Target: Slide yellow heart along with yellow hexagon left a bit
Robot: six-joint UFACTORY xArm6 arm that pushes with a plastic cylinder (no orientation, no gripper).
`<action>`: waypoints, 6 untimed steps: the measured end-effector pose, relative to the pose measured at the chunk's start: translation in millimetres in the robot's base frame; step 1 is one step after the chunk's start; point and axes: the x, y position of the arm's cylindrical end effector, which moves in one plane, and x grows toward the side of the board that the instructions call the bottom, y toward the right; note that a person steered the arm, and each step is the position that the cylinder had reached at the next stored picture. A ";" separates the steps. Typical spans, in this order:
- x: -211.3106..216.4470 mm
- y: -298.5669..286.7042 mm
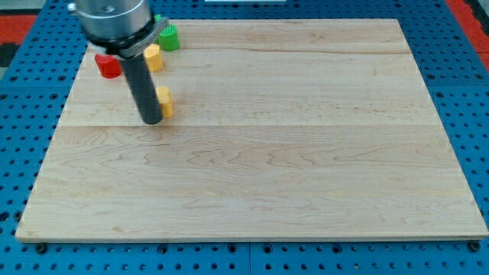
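Two yellow blocks lie near the view's top left of the wooden board (252, 176). One yellow block (165, 101) sits just right of my rod, partly hidden by it; its shape is only partly seen. The other yellow block (153, 58) lies above it, also partly hidden by the rod. The lower one looks like the heart and the upper one like the hexagon. My tip (151, 121) rests on the board, touching or nearly touching the lower yellow block's left side.
A red block (108, 66) lies left of the rod near the board's left edge. A green block (169, 37) sits at the top edge, right of the arm's body. Blue pegboard (458, 92) surrounds the board.
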 end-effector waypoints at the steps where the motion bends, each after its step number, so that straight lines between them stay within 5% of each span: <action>1: -40.8 4.1; 2: -89.5 -39.9; 4: -28.0 30.7; 5: -60.3 59.4; 6: -95.3 11.1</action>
